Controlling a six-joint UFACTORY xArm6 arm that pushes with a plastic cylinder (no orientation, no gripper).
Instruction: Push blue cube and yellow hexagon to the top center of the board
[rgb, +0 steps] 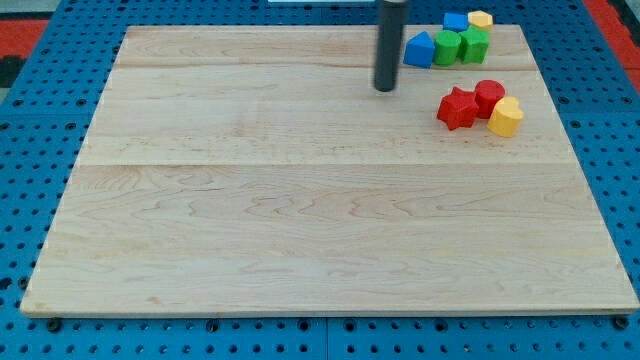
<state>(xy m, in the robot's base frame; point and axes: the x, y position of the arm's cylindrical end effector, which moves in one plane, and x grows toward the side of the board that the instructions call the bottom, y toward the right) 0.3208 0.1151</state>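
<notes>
my tip (385, 88) left of blue block (419, 50); green blocks (460, 46) beside

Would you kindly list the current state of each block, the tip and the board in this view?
Tip: on the board, left of all blocks, touching none.
Blue cube: top edge, beside yellow hexagon.
Blue block: against green blocks.
Red star: touching red cylinder.
Yellow block: against red cylinder.
Board: flat.
</notes>
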